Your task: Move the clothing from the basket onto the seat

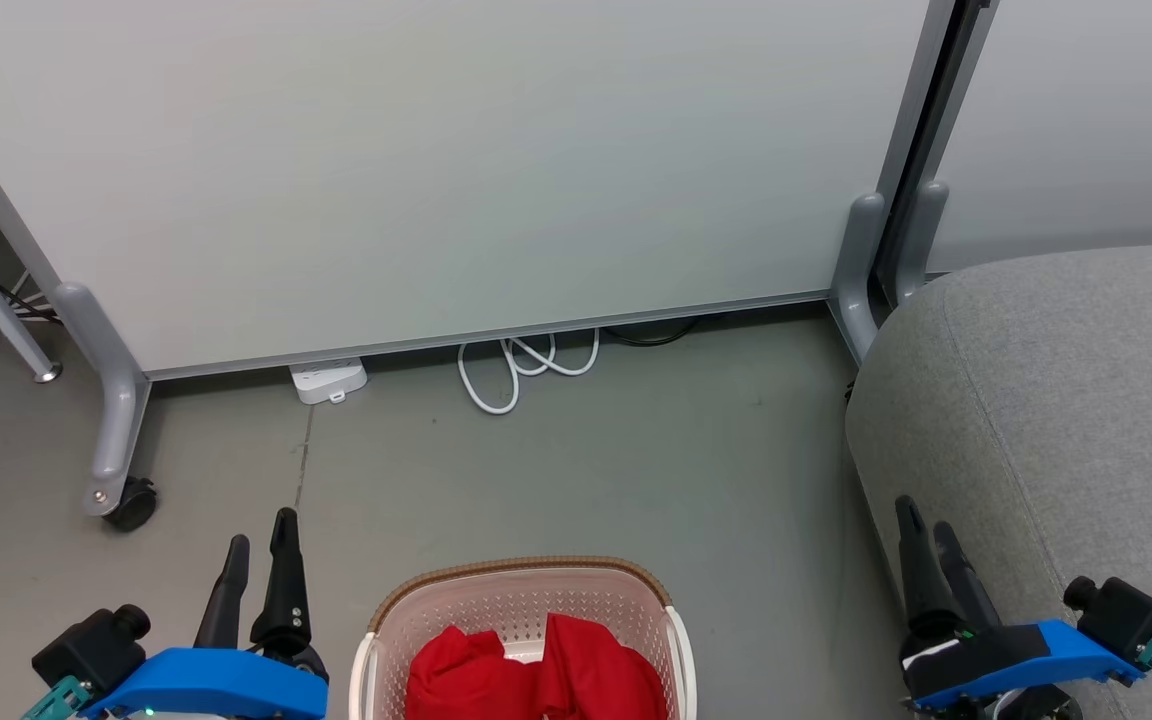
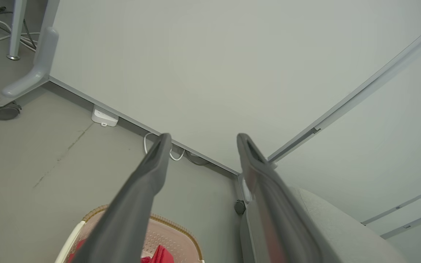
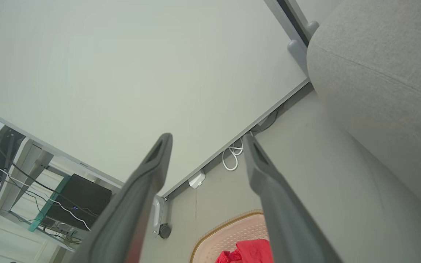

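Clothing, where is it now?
Head view, bottom centre: the clothing lies bunched in the basket, between the left tool and right tool, left of the seat.

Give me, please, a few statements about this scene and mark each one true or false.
1. The red clothing lies in the basket. True.
2. The left gripper is shut on the clothing. False: it is open and empty, left of the basket.
3. The seat is to the robot's right of the basket. True.
4. The basket stands on the seat. False: it stands on the floor, apart from the seat.
5. The right gripper is open. True.
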Available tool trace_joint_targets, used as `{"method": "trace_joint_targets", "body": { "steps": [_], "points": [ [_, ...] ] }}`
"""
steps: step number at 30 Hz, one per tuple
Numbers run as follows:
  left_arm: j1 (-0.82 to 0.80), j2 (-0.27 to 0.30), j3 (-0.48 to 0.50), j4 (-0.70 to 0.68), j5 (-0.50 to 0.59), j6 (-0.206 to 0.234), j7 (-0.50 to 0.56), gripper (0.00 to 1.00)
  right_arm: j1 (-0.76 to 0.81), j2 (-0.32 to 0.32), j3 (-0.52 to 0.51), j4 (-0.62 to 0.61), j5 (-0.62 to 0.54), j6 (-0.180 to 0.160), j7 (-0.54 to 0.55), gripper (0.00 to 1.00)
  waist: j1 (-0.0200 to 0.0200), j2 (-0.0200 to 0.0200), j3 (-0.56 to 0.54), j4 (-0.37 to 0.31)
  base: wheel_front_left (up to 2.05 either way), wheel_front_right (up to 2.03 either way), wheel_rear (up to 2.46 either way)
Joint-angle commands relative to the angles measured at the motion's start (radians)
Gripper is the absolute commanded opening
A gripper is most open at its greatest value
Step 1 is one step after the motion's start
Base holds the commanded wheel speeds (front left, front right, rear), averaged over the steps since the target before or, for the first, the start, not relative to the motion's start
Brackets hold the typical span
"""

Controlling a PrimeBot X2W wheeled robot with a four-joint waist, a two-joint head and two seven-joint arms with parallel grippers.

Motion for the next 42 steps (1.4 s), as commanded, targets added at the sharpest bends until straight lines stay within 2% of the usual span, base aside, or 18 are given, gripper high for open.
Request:
{"method": "trace_joint_targets", "body": {
  "steps": [1, 23, 42],
  "points": [
    [-0.027, 0.009, -0.005, -0.009, 0.035, 0.004, -0.011, 1.0, -0.012, -0.003, 0.006, -0.006, -0.033, 0.0, -0.011, 1.0, -0.0001, 0.0, 0.0, 0.001, 0.0, 0.0, 0.0],
    [-0.032, 0.012, -0.041, 0.002, 0.293, 0.024, -0.073, 1.0, -0.014, -0.003, 0.035, 0.012, -0.28, 0.0, -0.074, 1.0, -0.0001, 0.0, -0.003, 0.0, 0.0, 0.0, 0.0],
    [-0.038, 0.013, -0.065, 0.034, 0.451, 0.024, -0.119, 1.0, -0.015, -0.003, 0.062, 0.04, -0.466, 0.0, -0.118, 1.0, -0.0001, 0.0, 0.0, 0.002, 0.0, 0.0, 0.0]
  ]
}}
